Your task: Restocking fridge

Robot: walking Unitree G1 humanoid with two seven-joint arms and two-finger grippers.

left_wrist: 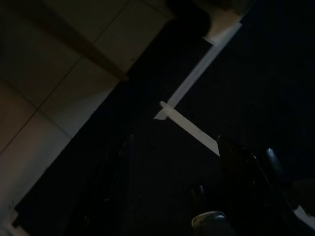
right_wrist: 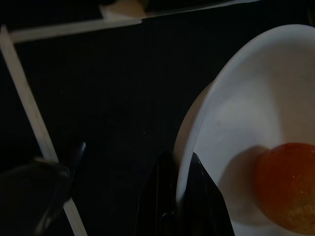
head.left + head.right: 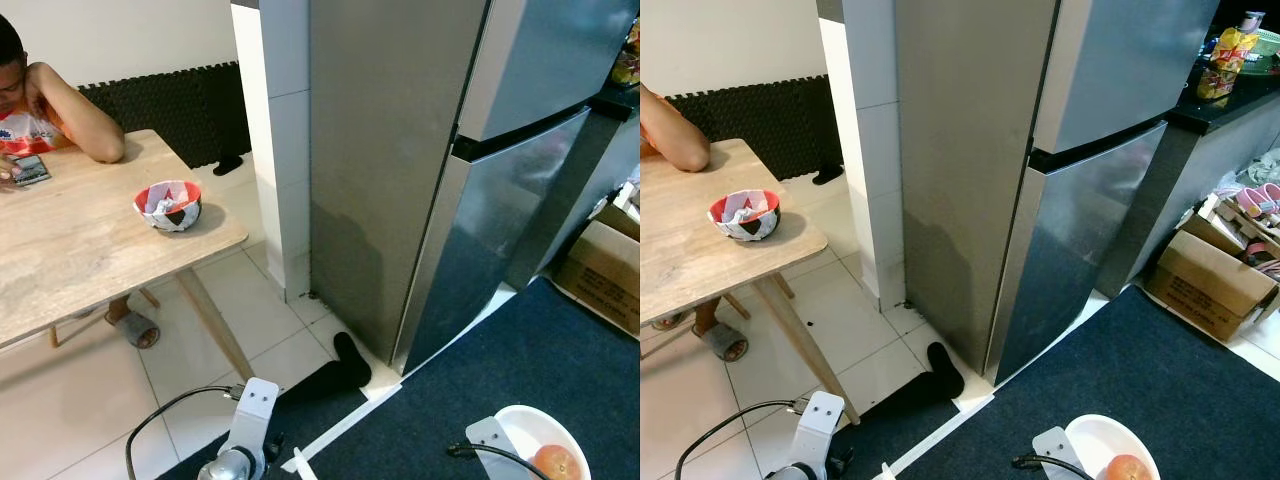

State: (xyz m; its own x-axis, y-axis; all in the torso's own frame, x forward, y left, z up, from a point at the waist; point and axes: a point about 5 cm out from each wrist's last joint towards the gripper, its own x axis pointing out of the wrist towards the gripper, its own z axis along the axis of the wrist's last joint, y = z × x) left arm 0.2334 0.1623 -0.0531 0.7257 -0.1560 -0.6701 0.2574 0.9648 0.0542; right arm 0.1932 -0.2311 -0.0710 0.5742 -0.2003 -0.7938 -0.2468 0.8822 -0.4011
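A tall steel fridge (image 3: pixel 460 180) stands ahead with both doors closed. My right gripper (image 2: pixel 179 204) is shut on the rim of a white bowl (image 2: pixel 246 128), held low at the bottom right. An orange-red fruit (image 2: pixel 288 184) lies inside the bowl (image 3: pixel 535 440). My left gripper (image 1: pixel 172 187) hangs low over the dark blue carpet (image 3: pixel 520 380), its two fingers apart with nothing between them. The left wrist (image 3: pixel 245 425) shows at the bottom of the head view.
A wooden table (image 3: pixel 70 240) with a red-white bowl (image 3: pixel 168 205) stands at the left, and a person sits behind it. White tape lines (image 1: pixel 189 128) edge the carpet. A black sock (image 3: pixel 335 375) lies by the fridge base. Cardboard boxes (image 3: pixel 1210 275) sit at the right beside a dark counter.
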